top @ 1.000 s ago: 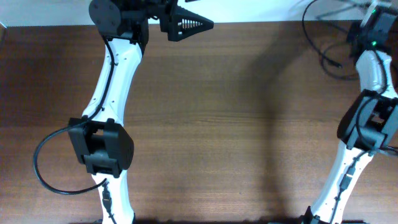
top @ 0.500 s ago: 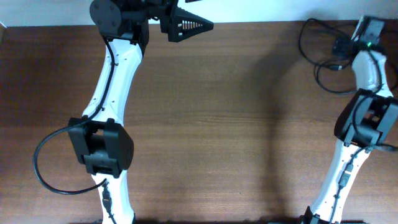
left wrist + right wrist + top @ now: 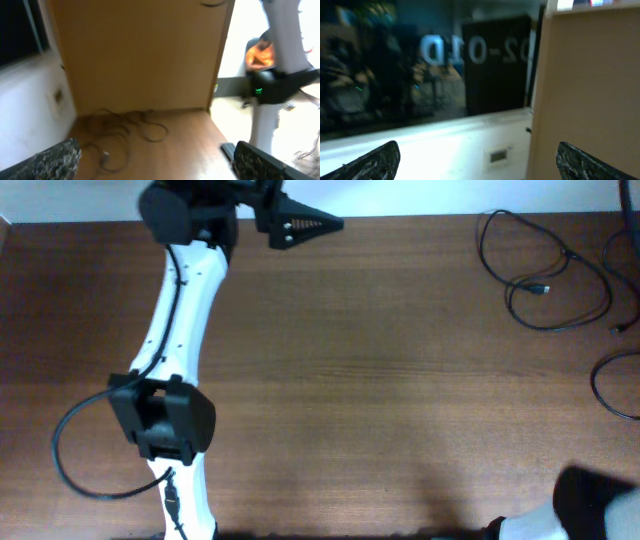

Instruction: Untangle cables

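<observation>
Thin black cables (image 3: 560, 255) lie in loose loops at the table's far right corner, one with a small plug (image 3: 540, 288). Another cable (image 3: 603, 392) curves along the right edge. My left gripper (image 3: 322, 223) hovers at the far edge, left of centre, open and empty. In the left wrist view the cables (image 3: 125, 131) lie far ahead of that open gripper (image 3: 157, 165). My right gripper (image 3: 480, 162) is open with nothing between its fingers and faces a wall and a window. It is out of the overhead view.
A blurred dark part of the right arm (image 3: 600, 502) shows at the near right corner. The left arm (image 3: 180, 330) stretches along the table's left side, with its own thick black cable (image 3: 70, 455) looping beside it. A wooden panel (image 3: 590, 85) stands beside the right gripper.
The right arm has pulled away from the far right corner toward the near right corner, leaving the cables spread on the table. Its gripper has opened. The left arm has hardly moved.
</observation>
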Robot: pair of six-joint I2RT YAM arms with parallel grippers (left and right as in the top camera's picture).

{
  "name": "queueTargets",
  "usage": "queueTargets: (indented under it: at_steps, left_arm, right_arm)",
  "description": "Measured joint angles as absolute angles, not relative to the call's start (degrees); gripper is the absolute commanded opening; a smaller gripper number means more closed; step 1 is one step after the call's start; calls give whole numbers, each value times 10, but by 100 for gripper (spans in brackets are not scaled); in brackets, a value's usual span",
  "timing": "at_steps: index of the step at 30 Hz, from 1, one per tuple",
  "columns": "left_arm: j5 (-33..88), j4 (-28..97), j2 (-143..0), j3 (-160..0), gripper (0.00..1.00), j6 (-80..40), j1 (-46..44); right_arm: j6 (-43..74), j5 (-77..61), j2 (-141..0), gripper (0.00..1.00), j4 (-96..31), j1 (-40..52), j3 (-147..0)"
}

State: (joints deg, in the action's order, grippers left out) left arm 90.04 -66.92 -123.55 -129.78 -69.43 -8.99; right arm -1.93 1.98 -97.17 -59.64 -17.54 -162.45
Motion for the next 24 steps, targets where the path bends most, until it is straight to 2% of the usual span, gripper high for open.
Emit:
queueTargets:
  at_steps: [4, 7, 9, 12, 14, 17, 20, 24]
  left_arm:
    - [900, -637, -1232, -1403, 99, -692, -42]
    - [900, -605, -1224, -1445, 99, -690, 11]
    - [900, -602, -1223, -1454, 99, -694, 41]
    - [900, -598, -1223, -1455, 99, -719, 69]
    - [899, -598, -1222, -1456, 99, -733, 75]
    - [899, -605, -1222, -1456, 99, -753, 79]
    - [900, -605, -1213, -1456, 99, -765, 79]
    - [900, -605, -1173, -1456, 99, -773, 80]
  right_arm:
    - [-12, -10, -831, 99, -519, -175, -1438]
    - [-9, -18, -694, 99, -364, -175, -1160]
    - [-6, -23, -611, 95, -268, -175, -976]
    - [-6, -53, -480, 98, -149, -175, -739]
    - [15, -68, -403, 97, -129, -175, -671]
    - [69, -97, -236, 82, -237, -175, -653]
    - [88, -106, -139, 82, -421, -175, -664]
    - [96, -102, -79, 82, -526, -175, -624]
